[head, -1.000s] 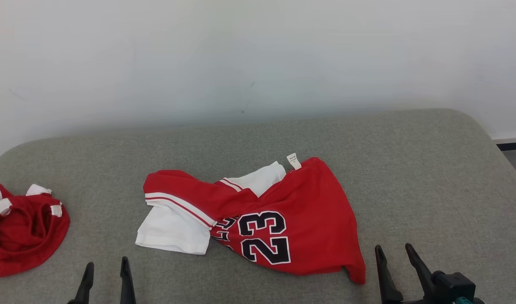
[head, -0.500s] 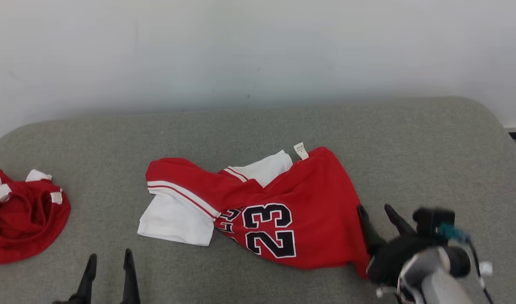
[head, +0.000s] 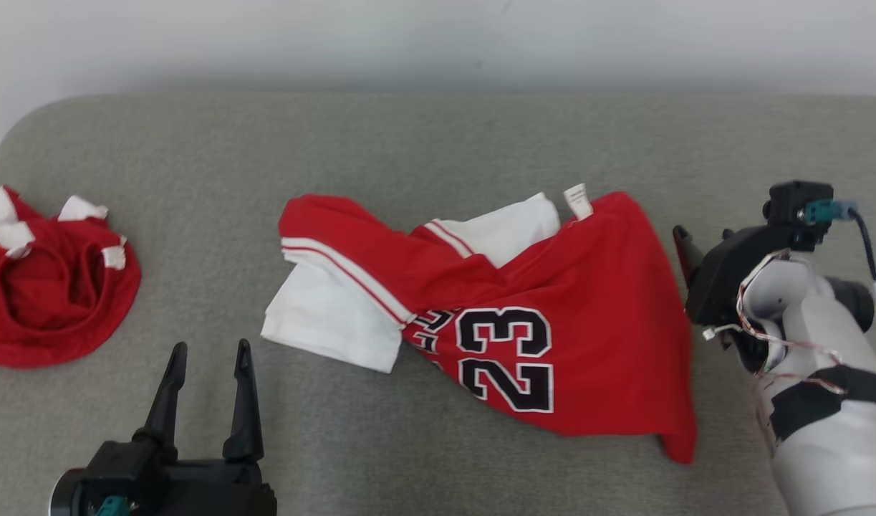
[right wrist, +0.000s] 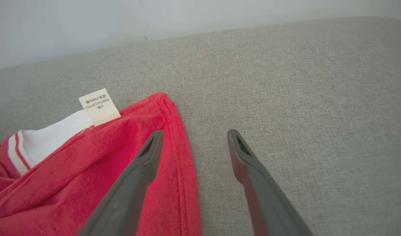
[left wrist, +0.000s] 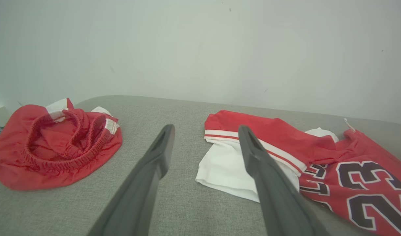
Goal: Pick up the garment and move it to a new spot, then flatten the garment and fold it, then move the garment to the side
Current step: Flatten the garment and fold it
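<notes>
The garment (head: 588,287) is a red jersey with white sleeves and a black "23", lying crumpled in the middle of the grey padded surface (head: 438,143). A white care label (right wrist: 98,106) sticks up at its far corner. My right gripper (head: 699,236) is open beside the garment's right edge. In the right wrist view, the right gripper (right wrist: 195,131) has its left finger over the red hem (right wrist: 177,137) and its right finger over bare fabric. My left gripper (head: 211,346) is open and empty at the lower left, short of the white sleeve (left wrist: 226,167).
A second red garment (head: 51,287) with white trim and an elastic band lies bunched at the far left, also in the left wrist view as the red bundle (left wrist: 56,147). A pale wall (head: 438,36) runs behind the surface, whose corners are rounded.
The head camera has tilted down, shifting the whole picture. My right arm has moved forward from the near right to the garment's right edge. The garment lies as before.
</notes>
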Motion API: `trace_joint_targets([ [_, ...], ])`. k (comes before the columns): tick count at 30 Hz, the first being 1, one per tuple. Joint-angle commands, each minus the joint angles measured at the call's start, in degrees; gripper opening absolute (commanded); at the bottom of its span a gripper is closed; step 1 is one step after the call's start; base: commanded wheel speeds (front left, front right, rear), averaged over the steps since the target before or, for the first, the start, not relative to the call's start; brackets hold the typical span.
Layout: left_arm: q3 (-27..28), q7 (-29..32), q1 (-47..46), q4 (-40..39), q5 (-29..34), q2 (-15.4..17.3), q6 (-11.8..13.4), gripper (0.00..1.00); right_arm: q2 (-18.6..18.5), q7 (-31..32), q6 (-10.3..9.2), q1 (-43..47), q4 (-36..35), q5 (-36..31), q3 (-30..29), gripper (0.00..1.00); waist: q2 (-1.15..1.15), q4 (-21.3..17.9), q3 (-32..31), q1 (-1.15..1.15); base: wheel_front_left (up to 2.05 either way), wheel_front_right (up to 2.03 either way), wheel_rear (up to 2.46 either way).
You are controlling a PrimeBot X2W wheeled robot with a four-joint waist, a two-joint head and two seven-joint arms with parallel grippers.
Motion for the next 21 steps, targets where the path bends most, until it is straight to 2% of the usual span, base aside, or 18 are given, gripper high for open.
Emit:
trace_joint_targets([
  [1,-0.3,0.0,-1.0,-0.4,0.4,-0.1,-0.3,1.0,-0.8,0.4,-0.15,-1.8,1.3,-0.8,-0.6,1.0,-0.01,4.6,4.5,-0.01,0.0,0.0,0.0],
  [9,-0.9,0.0,-3.4,-0.7,0.9,-0.2,-1.4,1.0,-3.1,2.9,-0.15,-7.8,11.1,-4.3,-2.5,1.0,-0.01,8.2,7.9,-0.01,0.0,0.0,0.0],
  [13,-0.4,0.0,-3.4,-0.4,0.5,-0.2,-1.8,1.0,-2.4,3.5,-0.13,-8.6,14.5,-4.9,-2.6,1.0,-0.01,8.5,8.2,-0.01,0.0,0.0,0.0],
  [14,-0.2,0.0,-3.4,-0.2,0.4,-0.2,-1.9,1.0,-2.2,3.8,-0.12,-8.8,15.2,-4.8,-2.5,0.58,-0.01,8.5,8.3,-0.01,0.0,0.0,0.0],
  [15,0.0,0.0,-3.4,-0.1,0.3,-0.3,-1.9,1.0,-2.0,3.7,-0.05,-9.0,15.7,-4.9,-2.2,0.0,-0.01,8.5,8.3,-0.01,0.0,0.0,0.0],
  [17,0.3,0.0,-3.3,0.2,0.3,-0.3,-1.9,1.0,-2.0,3.9,-0.06,-9.3,16.6,-5.2,-1.5,0.0,-0.01,8.4,8.2,-0.01,0.0,0.0,0.0],
  [21,0.3,0.0,-3.3,0.7,0.1,-0.3,-2.1,1.0,-3.9,0.0,-0.16,-11.5,15.5,-6.0,-1.3,0.0,-0.01,8.3,8.1,-0.01,0.0,0.0,0.0],
])
